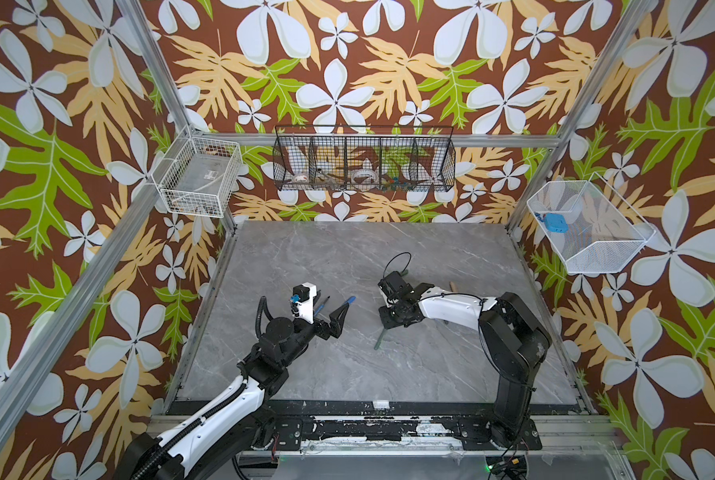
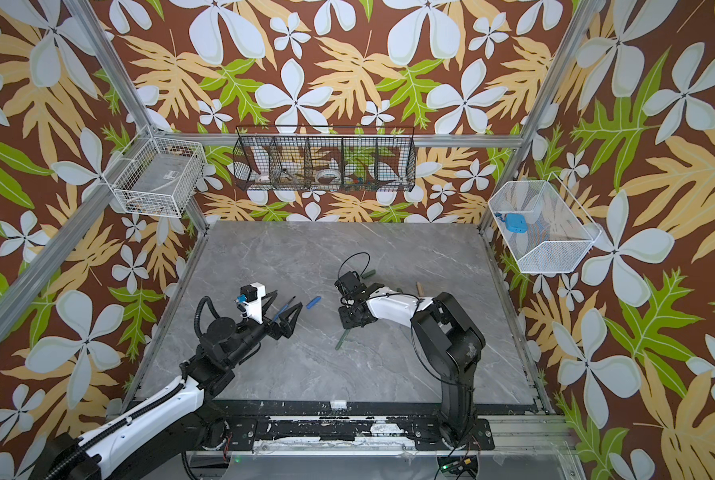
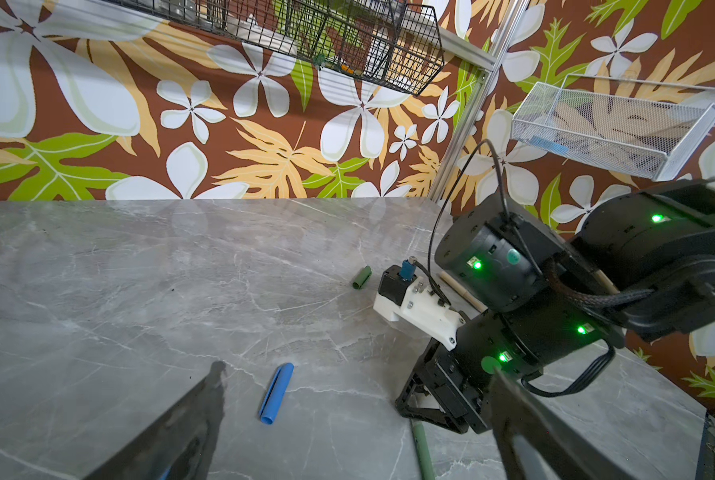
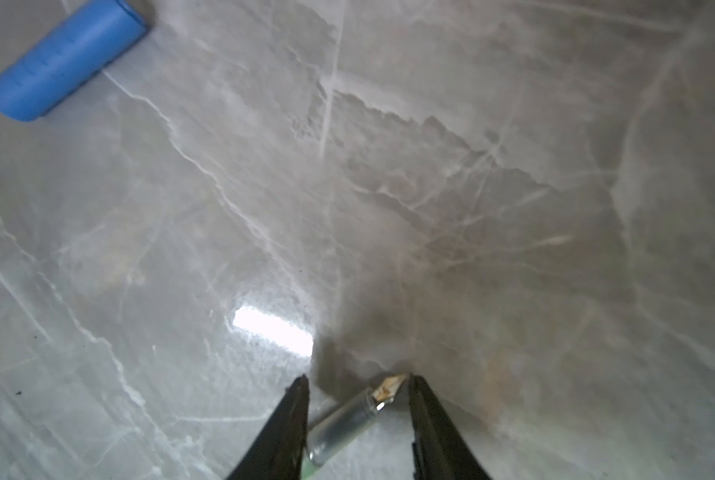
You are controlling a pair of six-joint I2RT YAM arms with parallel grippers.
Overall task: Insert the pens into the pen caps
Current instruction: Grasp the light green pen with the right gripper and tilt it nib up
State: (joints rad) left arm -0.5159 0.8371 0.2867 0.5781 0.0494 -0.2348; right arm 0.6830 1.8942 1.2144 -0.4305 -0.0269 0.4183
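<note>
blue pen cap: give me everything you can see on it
The blue pen cap is a short, matte, plastic-looking cylinder with a clip along one side, one end rounded, the other cut flat. It lies flat, no pen in it, on the grey marble-look table, near its middle; only the table touches it.

No legible text anywhere. Label inside white wire basket: too small to read. Round green sticker on black motor housing: print blurred. Faint marks along blue pen cap: unreadable.
</note>
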